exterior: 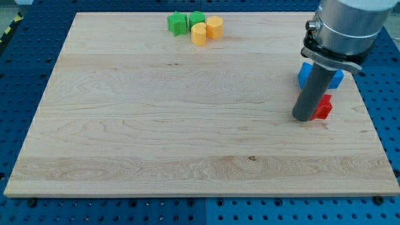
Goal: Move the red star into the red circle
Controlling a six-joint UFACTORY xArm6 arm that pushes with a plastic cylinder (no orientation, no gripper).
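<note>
My tip (305,117) rests on the wooden counter (156,125), touching the left side of a red block (324,107), possibly star-shaped; no fingers are visible.

Silver-grey cylindrical arm housing (345,22), black collar, perhaps clamped; dark grey rod (310,87).

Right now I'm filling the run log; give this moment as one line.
my tip: touching red block, on its view-left | blue blocks: behind arm | green, yellow blocks: top cluster
</note>
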